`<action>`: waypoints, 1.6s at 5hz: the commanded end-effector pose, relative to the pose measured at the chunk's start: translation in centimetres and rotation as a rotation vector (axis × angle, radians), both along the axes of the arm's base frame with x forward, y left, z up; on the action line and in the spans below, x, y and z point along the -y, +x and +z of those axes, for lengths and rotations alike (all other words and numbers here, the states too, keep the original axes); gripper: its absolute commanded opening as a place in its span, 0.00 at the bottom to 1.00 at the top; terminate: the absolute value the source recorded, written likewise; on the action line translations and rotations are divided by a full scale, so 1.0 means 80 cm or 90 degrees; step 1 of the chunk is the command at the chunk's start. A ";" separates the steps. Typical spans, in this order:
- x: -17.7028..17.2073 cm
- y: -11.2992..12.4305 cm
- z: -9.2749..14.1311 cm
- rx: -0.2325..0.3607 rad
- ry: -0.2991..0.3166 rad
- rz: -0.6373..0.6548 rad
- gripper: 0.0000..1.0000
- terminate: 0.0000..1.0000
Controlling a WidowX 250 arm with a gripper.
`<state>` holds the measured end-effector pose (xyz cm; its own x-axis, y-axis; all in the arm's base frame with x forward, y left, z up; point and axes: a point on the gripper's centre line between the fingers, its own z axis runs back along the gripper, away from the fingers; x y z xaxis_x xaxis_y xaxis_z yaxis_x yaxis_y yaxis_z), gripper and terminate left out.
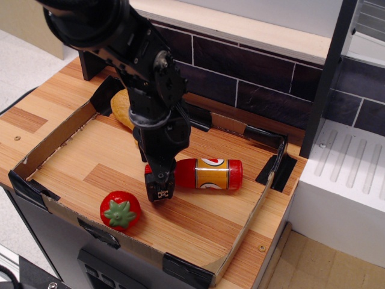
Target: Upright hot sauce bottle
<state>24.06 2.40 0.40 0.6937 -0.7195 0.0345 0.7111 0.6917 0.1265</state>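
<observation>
Observation.image: claw (160, 191) at neck of lying hot sauce bottle (201, 174); grip state unclear. Clamp neck squarely, pivot slowly.

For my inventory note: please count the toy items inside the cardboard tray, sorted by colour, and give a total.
Red: 2, the hot sauce bottle lying on its side and the tomato.
Yellow-tan: 1, an item partly hidden behind the arm.
Total: 3

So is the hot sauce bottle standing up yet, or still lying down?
Lying down. The hot sauce bottle rests on its side in the cardboard tray, base pointing right, with the claw at its neck end.
</observation>
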 end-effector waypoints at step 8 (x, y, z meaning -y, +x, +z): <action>-0.060 -0.029 0.123 -0.136 0.304 0.041 0.00 0.00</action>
